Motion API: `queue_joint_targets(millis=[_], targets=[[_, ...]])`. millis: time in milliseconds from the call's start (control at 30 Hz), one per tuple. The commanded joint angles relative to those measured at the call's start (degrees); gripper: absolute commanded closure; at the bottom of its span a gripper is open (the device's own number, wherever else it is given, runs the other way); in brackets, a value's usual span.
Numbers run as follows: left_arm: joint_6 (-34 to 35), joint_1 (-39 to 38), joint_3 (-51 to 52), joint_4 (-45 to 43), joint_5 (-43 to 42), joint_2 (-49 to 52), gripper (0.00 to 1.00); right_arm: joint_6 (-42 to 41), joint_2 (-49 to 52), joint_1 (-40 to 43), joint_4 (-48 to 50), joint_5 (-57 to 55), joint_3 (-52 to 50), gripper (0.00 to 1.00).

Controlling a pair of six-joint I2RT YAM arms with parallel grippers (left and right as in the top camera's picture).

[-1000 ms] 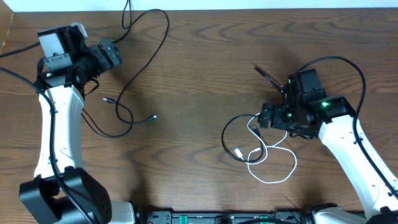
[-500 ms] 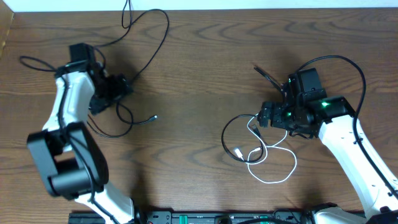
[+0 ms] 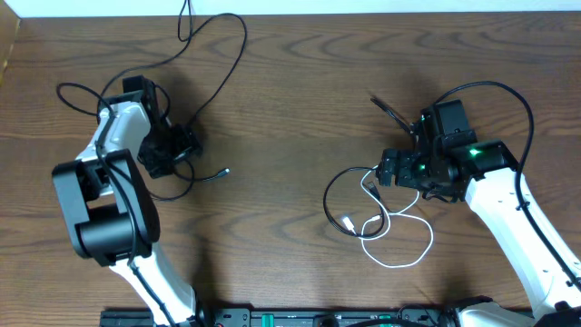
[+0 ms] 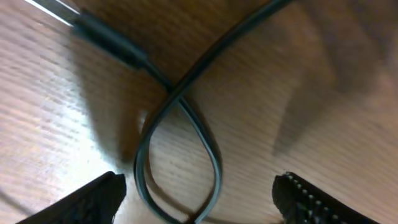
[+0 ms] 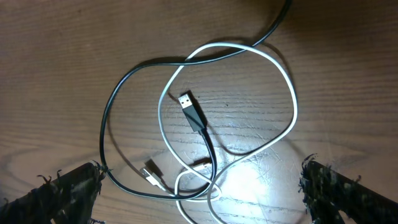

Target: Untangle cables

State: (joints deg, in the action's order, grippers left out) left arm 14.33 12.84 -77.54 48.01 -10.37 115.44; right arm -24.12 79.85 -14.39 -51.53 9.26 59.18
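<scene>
A long black cable [image 3: 243, 45] runs from the table's back edge down to a plug [image 3: 222, 171] at left centre. My left gripper [image 3: 177, 150] is open and low over this cable's small loop [image 4: 180, 149], which lies between the two fingers [image 4: 199, 208] without touching them. On the right, a white cable [image 3: 399, 259] and a second black cable [image 3: 329, 195] lie tangled together. My right gripper [image 3: 390, 173] is open just above them. In the right wrist view the white cable [image 5: 291, 106] crosses the black cable [image 5: 109, 118] between the open fingers [image 5: 202, 199].
Thick black arm cables [image 3: 77, 91] [image 3: 508, 91] arc beside the left arm and above the right arm. A black rail [image 3: 318, 318] runs along the table's front edge. The wooden table [image 3: 290, 109] ends at a pale strip at the back.
My left arm has swung from the far-left back corner in toward the black cable's loop and come down over it. The right arm and its cables have not moved.
</scene>
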Motion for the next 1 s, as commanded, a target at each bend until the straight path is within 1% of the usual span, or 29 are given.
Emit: queue_joint_targets(millis=[0, 167, 267, 333, 400, 433, 467, 500, 567, 633, 833, 900, 967], targets=[[-1.2, -0.1, 0.2, 0.4, 0.5, 1.4, 0.24, -0.5, -0.3, -0.3, 0.1, -0.1, -0.1, 0.01], [-1.2, -0.2, 0.2, 0.2, 0.5, 2.1, 0.34, -0.5, -0.3, -0.3, 0.7, -0.1, -0.1, 0.01], [-1.2, -0.6, 0.4, -0.1, 1.0, 3.1, 0.36, -0.5, -0.3, -0.3, 0.8, -0.1, -0.1, 0.01], [-1.2, -1.3, 0.5, -0.5, 0.9, 4.6, 0.45, -0.5, -0.3, -0.3, 0.8, -0.1, -0.1, 0.01], [-1.2, -1.8, 0.5, -0.7, 1.0, 5.7, 0.51, -0.5, -0.3, -0.3, 0.8, -0.1, -0.1, 0.01], [-1.2, -2.1, 0.5, -0.8, 0.9, 6.1, 0.57, -0.5, -0.3, -0.3, 0.7, -0.1, -0.1, 0.01], [-1.2, -2.3, 0.5, -1.3, 1.0, 6.6, 0.66, -0.5, -0.3, -0.3, 0.7, -0.1, -0.1, 0.01], [-1.2, -2.3, 0.5, -1.8, 1.0, 6.7, 0.7, -0.5, -0.3, -0.3, 0.5, -0.1, -0.1, 0.01], [-1.1, -2.4, 0.5, -3.2, 0.9, 6.7, 0.92, -0.4, -0.3, -0.3, 0.4, -0.1, -0.1, 0.01], [-1.1, -2.3, 0.3, -5.1, 1.0, 6.7, 0.92, -0.4, -0.3, -0.3, 0.4, -0.1, -0.1, 0.01], [-0.9, -2.1, -0.3, -14.3, 0.9, 6.7, 0.92, -0.4, -0.3, -0.3, 0.2, -0.1, -0.1, 0.01], [-0.9, -2.1, -1.5, -16.0, 0.9, 6.6, 0.93, -0.4, -0.3, -0.3, 0.0, -0.1, -0.1, 0.01], [-0.9, -2.1, -5.0, -17.6, 0.9, 6.6, 0.93, -0.4, -0.3, -0.3, -0.2, -0.1, -0.1, 0.01]])
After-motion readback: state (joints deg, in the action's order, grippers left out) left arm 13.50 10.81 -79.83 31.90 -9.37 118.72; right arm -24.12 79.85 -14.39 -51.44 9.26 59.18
